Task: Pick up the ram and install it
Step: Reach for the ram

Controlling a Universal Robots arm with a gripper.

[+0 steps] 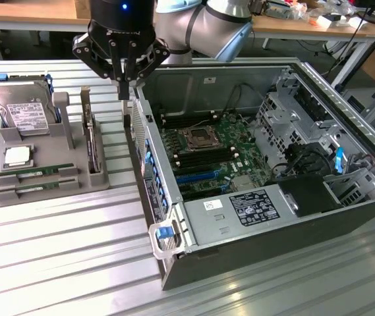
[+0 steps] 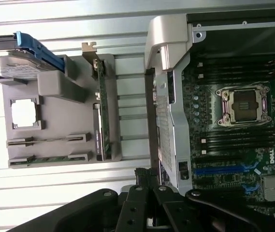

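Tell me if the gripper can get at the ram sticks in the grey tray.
Probably yes: the ram sticks lie uncovered in the tray, nothing above them, and the gripper hangs beside it.

My claw (image 1: 124,96) is black; the ram (image 1: 37,170) looks green, I think, in its grey tray (image 1: 70,155) on the silver ribbed desk (image 1: 55,253).

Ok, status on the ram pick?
Gripper shut, empty, over the gap between tray and computer case. Both ram sticks lie in the tray, untouched. Upright cards on the tray stand nearer the gripper.
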